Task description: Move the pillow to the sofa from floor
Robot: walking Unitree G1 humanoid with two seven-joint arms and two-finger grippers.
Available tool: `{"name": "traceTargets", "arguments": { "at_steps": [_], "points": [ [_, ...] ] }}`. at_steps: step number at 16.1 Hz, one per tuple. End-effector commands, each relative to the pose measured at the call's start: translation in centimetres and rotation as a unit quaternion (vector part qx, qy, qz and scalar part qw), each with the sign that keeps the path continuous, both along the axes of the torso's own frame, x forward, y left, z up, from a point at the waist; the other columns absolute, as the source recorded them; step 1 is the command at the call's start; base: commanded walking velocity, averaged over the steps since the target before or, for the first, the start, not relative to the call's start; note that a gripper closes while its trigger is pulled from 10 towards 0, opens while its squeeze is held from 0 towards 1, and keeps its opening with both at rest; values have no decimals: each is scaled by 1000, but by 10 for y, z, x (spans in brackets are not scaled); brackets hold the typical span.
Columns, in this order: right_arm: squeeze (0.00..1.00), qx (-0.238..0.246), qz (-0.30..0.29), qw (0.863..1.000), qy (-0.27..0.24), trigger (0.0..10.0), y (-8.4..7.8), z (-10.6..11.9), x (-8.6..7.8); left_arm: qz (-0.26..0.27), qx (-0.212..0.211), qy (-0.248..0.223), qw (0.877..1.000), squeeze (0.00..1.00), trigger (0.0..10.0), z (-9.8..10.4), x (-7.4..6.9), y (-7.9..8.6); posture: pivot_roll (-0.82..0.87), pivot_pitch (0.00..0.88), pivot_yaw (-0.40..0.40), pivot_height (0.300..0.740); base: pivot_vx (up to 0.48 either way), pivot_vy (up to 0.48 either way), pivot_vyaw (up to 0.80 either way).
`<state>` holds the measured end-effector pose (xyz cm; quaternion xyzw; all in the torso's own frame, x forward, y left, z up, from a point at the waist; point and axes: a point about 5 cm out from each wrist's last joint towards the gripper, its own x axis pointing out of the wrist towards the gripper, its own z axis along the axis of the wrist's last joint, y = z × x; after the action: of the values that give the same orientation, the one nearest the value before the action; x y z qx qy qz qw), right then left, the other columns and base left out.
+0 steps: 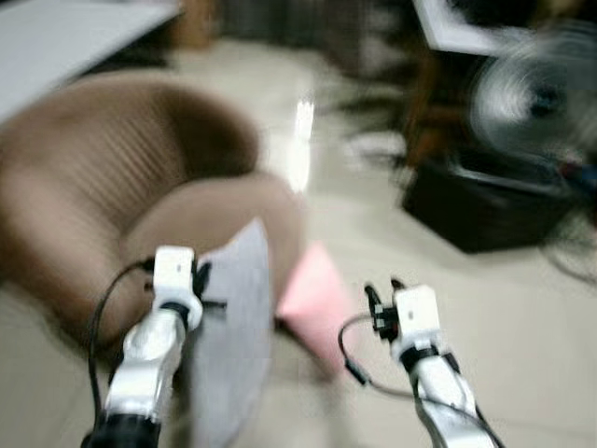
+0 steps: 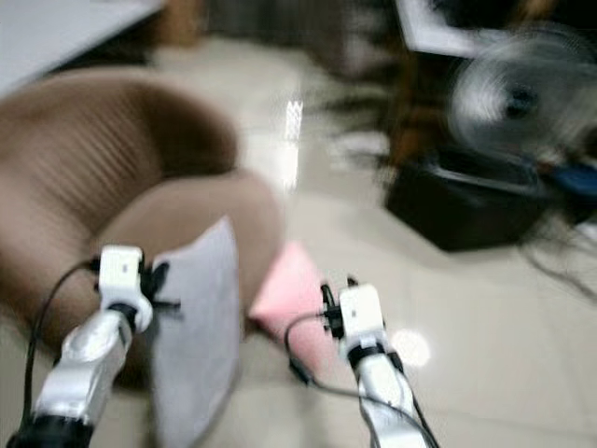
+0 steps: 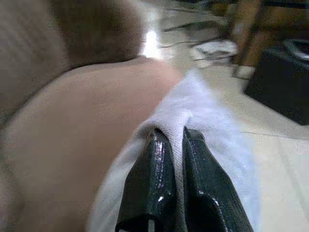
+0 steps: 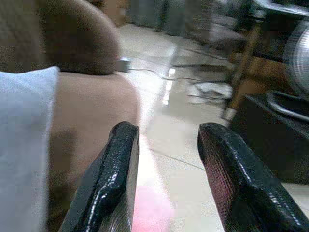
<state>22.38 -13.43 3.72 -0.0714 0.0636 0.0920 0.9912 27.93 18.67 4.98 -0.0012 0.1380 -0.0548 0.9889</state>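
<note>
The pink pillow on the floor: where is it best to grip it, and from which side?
Probably at the upper corner of the pink pillow, coming from above with the open right gripper: that corner points up and stands free, while its left side lies close beside the white pillow.

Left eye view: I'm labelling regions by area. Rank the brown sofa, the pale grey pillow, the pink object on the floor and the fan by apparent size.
1. Brown sofa
2. Pale grey pillow, though nearness enlarges it
3. Fan
4. Pink object, partly hidden, so unsure against the fan
</note>
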Motion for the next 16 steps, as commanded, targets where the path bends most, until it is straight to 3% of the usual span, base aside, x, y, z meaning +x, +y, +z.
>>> {"name": "traceTargets", "arguments": {
  "at_steps": [1, 4, 6, 9, 10, 11, 14, 16],
  "points": [
    [0, -4, -10, 1000, 4, 10000, -6, -2, 1, -12, 6, -28, 1000, 0, 0, 10, 6, -5, 48, 11, -11, 740, 446, 0, 0],
    [0, -11, -4, 1000, 8, 10000, -6, -5, 3, -7, 6, -27, 1000, 0, 0, 10, 7, -5, 46, 12, -10, 740, 446, 0, 0],
    [82, -13, -2, 1000, 1, 10000, -6, -5, 3, -8, 7, -29, 1000, 0, 0, 11, 8, -5, 47, 12, -12, 740, 454, 0, 663],
    [122, 0, -9, 1000, 7, 10000, -8, -10, 3, -38, 17, -42, 998, 0, 0, 14, 6, -16, 49, 14, -14, 740, 447, 0, 644],
    [122, 9, -12, 1000, 6, 10000, -8, -10, 3, -39, 17, -42, 998, 0, 0, 14, 5, -17, 49, 14, -13, 740, 439, 0, 619],
    [16, -3, -14, 1000, 14, 10000, -9, -13, 3, -41, 25, -42, 998, 0, 0, 14, 5, -18, 49, 17, -12, 740, 0, 0, 0],
    [0, -9, -12, 1000, 17, 10000, -9, -16, 4, -38, 36, -54, 997, 0, 0, 18, 7, -19, 48, 19, -12, 740, 0, 0, 0],
    [0, -11, -13, 1000, 24, 10000, -12, -20, 2, -34, 41, -81, 995, 0, 0, 36, 15, -19, 54, 20, -13, 740, 0, 0, 0]
  ]
}}
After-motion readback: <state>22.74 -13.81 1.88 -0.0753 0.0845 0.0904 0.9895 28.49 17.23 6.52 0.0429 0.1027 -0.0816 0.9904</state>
